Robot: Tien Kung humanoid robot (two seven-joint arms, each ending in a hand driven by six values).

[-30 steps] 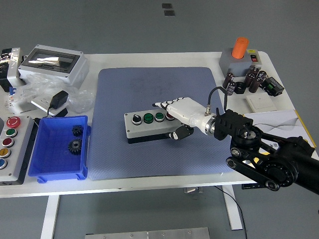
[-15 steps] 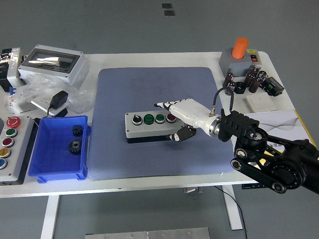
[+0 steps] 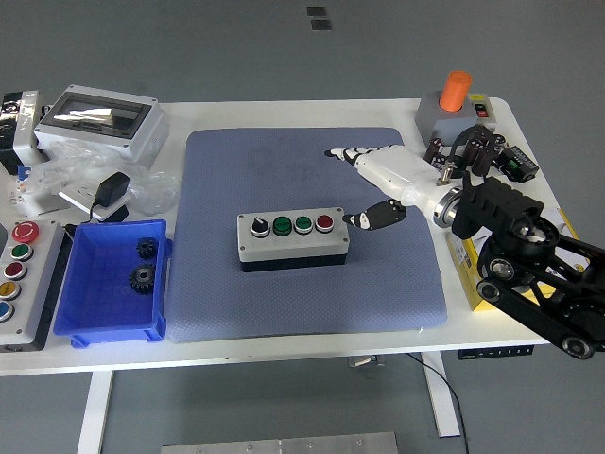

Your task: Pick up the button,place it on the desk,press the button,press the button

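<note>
Here I see the button box (image 3: 292,241) lying flat on the blue mat (image 3: 312,312), near its middle. Just beyond its right end my right hand (image 3: 378,180) hovers clear of it, fingers stretched out and close together, holding nothing, thumb nearest the box.

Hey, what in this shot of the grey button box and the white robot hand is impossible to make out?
- Head view, grey four-button control box: button markings too small to read.
- White right hand: palm faces away, hidden.
- Left arm: outside the frame.
- Grey panel with coloured buttons: cut by the left edge.
- Dark capacitors: the forearm partly hides them.
</note>
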